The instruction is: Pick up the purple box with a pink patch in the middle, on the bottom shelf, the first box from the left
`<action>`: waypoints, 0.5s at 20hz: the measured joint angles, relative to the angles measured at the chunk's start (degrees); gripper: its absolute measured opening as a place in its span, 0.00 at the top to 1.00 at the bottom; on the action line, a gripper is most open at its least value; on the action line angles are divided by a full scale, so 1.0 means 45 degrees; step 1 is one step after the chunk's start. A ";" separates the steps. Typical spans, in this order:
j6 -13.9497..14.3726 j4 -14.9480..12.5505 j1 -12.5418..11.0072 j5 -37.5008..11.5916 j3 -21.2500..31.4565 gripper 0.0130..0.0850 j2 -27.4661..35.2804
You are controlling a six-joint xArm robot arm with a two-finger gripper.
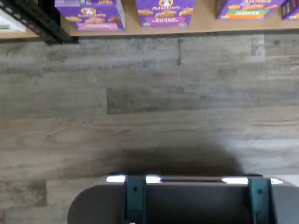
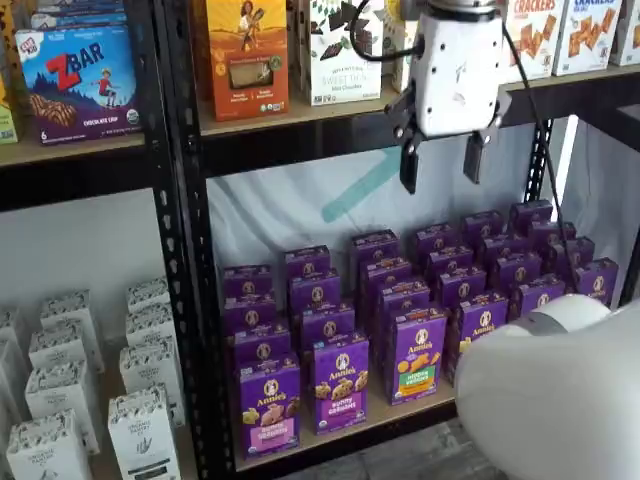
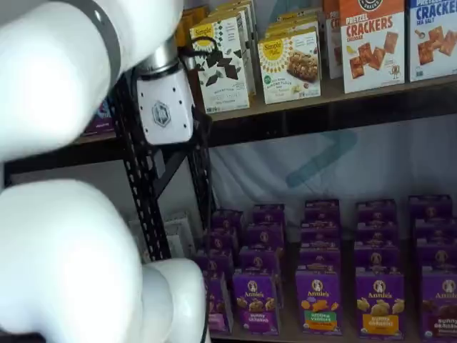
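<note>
On the purple box (image 2: 269,405) at the front left corner of the bottom shelf (image 2: 400,415) I read "Annie's". The blue box (image 2: 80,80) up by the left edge says "ZBAR" and "Chocolate Chip". In a shelf view, the red box (image 3: 371,43) on the upper shelf (image 3: 335,89) reads "CRACKERS", and a yellow-topped box (image 3: 289,64) says "Simple Mills".

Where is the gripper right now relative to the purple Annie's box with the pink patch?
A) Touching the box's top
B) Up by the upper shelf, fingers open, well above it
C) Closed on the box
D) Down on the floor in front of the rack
B: in a shelf view the gripper hangs open at upper-shelf height, far above the purple box standing on the bottom shelf.
</note>
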 joint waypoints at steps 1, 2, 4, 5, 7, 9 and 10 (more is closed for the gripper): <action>0.0076 -0.0027 0.0081 -0.0369 0.0314 0.00 -0.0158; 0.0146 -0.0031 0.0154 -0.0760 0.0640 0.00 -0.0300; 0.0297 -0.0059 0.0311 -0.1196 0.1056 0.00 -0.0336; 0.0405 -0.0086 0.0426 -0.1398 0.1275 0.00 -0.0282; 0.0539 -0.0074 0.0563 -0.1832 0.1682 0.00 -0.0224; 0.0632 -0.0030 0.0662 -0.2342 0.2094 0.00 -0.0201; 0.0680 -0.0025 0.0717 -0.2589 0.2281 0.00 -0.0172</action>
